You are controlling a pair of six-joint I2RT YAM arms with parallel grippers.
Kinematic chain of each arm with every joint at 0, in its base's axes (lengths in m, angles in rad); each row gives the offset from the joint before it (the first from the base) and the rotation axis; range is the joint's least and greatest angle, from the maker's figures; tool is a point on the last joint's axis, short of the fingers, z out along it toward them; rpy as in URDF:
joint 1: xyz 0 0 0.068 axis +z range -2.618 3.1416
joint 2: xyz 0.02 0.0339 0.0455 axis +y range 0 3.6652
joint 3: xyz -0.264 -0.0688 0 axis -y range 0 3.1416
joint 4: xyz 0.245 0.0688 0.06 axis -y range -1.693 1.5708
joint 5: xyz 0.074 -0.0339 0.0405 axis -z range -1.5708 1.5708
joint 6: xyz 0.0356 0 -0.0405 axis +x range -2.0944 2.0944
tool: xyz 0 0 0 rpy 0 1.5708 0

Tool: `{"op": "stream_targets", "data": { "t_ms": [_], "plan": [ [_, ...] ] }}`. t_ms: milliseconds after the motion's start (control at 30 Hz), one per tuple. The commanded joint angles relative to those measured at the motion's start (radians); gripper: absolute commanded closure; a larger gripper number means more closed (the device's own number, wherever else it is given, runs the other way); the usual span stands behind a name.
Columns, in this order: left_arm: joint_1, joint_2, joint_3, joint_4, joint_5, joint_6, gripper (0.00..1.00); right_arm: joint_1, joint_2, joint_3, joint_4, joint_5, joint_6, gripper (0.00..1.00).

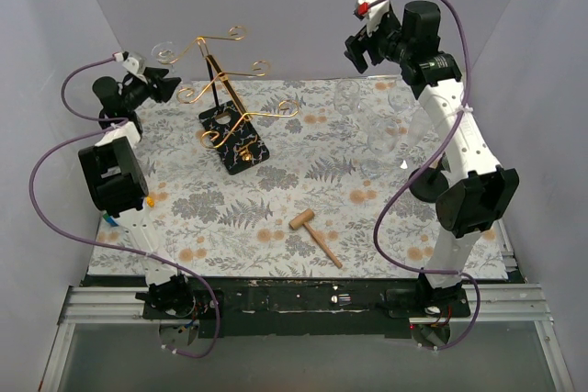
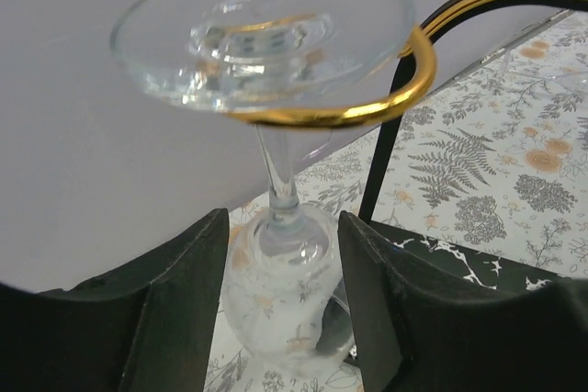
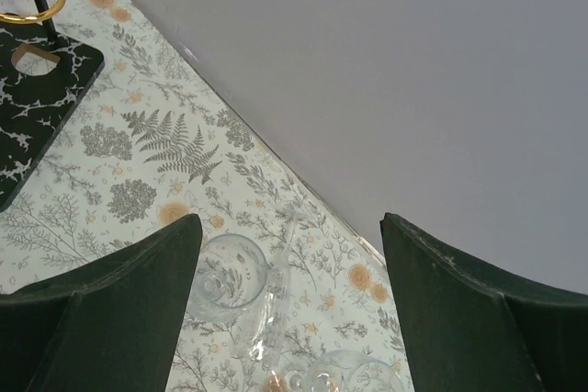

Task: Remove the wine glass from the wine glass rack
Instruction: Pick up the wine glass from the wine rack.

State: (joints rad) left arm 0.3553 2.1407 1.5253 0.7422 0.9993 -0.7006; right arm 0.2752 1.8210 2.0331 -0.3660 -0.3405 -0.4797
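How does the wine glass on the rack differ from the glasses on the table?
The wine glass hangs upside down, foot held in a gold ring of the rack; the table glasses stand on the mat. The wine glass lies between the fingers of the left hand; the right hand hovers open above the table glasses. All are clear glass.

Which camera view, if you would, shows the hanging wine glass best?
Left wrist: the wine glass fills it, foot in a gold loop, bowl between the left pincer fingers. Top external shows it small and faint; right wrist misses it.
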Motion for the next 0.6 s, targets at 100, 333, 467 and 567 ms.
{"op": "stream_targets", "data": {
  "t_ms": [100, 333, 467, 567],
  "plan": [
    [-0.015, -0.007, 0.064, 0.039, 0.002, -0.013, 0.55, 0.005, 0.02, 0.058, -0.007, -0.011, 0.007, 0.13],
    [-0.019, -0.011, 0.056, 0.013, 0.002, 0.003, 0.64, 0.005, 0.044, 0.07, 0.013, -0.031, 0.023, 0.13],
    [-0.021, -0.021, 0.045, -0.003, 0.005, 0.015, 0.68, 0.005, 0.057, 0.082, 0.016, -0.041, 0.023, 0.13],
    [-0.021, -0.018, 0.045, -0.007, 0.009, 0.015, 0.68, 0.005, 0.067, 0.091, 0.022, -0.043, 0.024, 0.13]
  ]
}}
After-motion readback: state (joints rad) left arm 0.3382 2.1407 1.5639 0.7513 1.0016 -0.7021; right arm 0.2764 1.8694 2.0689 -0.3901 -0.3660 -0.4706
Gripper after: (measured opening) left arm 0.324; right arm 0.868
